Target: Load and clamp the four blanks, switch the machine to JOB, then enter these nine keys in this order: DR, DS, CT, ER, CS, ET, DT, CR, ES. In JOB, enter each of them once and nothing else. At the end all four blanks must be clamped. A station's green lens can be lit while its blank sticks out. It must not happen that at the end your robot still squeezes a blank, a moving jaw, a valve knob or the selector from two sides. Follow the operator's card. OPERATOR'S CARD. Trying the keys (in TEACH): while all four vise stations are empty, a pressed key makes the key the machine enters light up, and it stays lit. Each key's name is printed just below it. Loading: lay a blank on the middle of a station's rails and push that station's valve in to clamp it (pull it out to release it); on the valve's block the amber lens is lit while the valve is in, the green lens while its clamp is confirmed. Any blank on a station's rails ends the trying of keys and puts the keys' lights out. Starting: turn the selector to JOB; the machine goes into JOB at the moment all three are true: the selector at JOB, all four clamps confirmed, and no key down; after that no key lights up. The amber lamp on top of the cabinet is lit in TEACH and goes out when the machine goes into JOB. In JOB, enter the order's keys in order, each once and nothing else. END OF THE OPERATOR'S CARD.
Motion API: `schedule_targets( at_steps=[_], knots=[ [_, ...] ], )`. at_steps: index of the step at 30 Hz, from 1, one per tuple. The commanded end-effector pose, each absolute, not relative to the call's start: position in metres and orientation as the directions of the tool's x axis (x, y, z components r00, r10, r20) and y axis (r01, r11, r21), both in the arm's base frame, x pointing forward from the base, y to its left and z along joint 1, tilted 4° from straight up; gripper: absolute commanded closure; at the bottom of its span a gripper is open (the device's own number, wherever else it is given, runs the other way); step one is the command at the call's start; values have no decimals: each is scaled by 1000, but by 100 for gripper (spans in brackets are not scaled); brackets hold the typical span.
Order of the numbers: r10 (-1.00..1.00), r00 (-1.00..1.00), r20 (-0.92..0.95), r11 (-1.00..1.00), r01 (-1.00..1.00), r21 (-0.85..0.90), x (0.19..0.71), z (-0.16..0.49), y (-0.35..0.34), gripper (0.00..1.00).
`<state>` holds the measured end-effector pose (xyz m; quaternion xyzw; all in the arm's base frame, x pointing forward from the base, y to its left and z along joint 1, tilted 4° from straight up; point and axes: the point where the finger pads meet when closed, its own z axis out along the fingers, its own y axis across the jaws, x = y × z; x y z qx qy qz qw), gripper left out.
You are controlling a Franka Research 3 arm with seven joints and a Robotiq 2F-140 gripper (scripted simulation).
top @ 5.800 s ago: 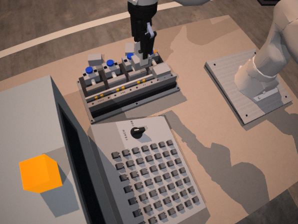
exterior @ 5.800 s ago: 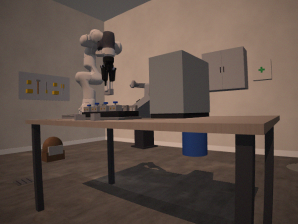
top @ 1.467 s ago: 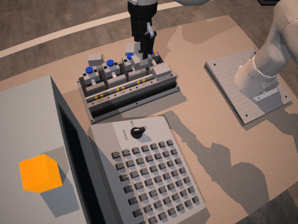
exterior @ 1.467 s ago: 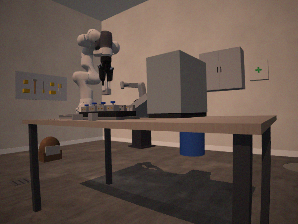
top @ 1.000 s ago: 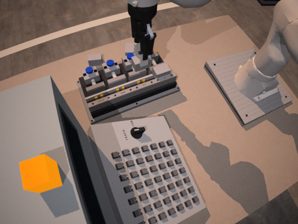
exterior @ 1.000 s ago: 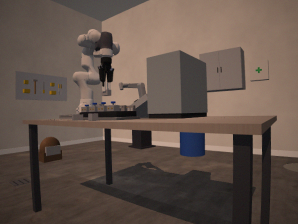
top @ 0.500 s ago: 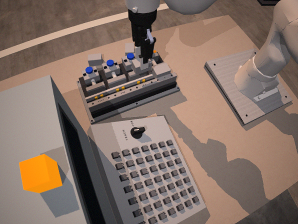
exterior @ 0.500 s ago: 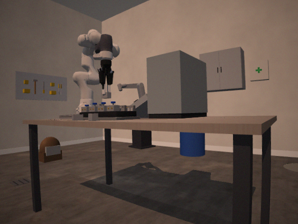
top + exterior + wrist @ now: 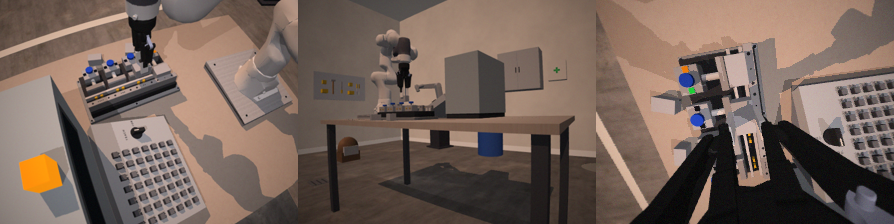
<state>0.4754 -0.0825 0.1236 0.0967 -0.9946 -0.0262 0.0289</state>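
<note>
My gripper (image 9: 144, 65) (image 9: 404, 91) is shut on a grey blank (image 9: 140, 71) (image 9: 404, 98) (image 9: 746, 119), held above the second station from the robot's side. A loaded blank (image 9: 162, 70) (image 9: 737, 69) lies in the nearest station; beside its blue valve (image 9: 686, 80), the amber lens (image 9: 685, 69) and green lens (image 9: 692, 90) are lit. Two spare blanks (image 9: 95, 59) (image 9: 129, 47) lie behind the fixture. The other blue valves (image 9: 89, 70) (image 9: 110, 62) (image 9: 130, 56) show no lit lens. The selector (image 9: 137, 132) is black; its exact setting is unclear. The amber lamp (image 9: 40, 173) looks lit.
The key panel (image 9: 152, 130) (image 9: 811, 107) lies in front of the vise fixture (image 9: 136, 103), with no key visibly lit. The tall grey cabinet (image 9: 25, 112) (image 9: 461, 85) stands beside them. The robot's base plate (image 9: 225, 82) is on the other side.
</note>
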Motion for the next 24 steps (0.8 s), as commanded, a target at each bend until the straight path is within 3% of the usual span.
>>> schedule_targets(
  at_steps=[1, 24],
  knots=[
    [-190, -981, 39, 981, -188, 54, 480, 119, -81, 100],
    [-190, -981, 39, 981, -188, 54, 479, 96, -80, 100]
  ],
)
